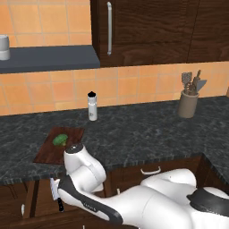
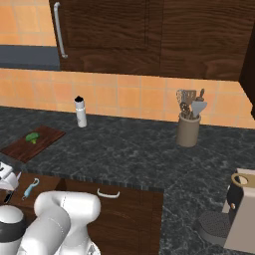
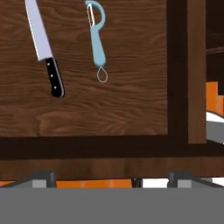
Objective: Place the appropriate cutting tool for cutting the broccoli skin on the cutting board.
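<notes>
Knife (image 3: pixel 43 46) lying flat on the wooden floor of an open drawer (image 3: pixel 131 105), silver blade running up and out of the hand view, black handle toward the drawer's front wall. Lying just beside it, apart and roughly parallel, a light-blue peeler (image 3: pixel 98 41), looped end toward the front. Also seen in the left base view: knife (image 1: pixel 56 193) down in the drawer below the desk edge, beside the white arm. Peeler (image 2: pixel 30 189) visible again in the right base view, in the same drawer.

Hand (image 3: pixel 111 179) hovering above the drawer, looking straight down, well short of the knife; tips spread wide, nothing between them, touching nothing.

Up on the dark speckled desk (image 1: pixel 147 134): cutting board (image 1: pixel 47 152) at the left near the front edge, small green broccoli (image 1: pixel 60 140) sitting on it. Behind the board, near the tiled wall, a white bottle (image 1: pixel 92 106) with a black cap. Far right, a crock of utensils (image 1: pixel 188 100).
</notes>
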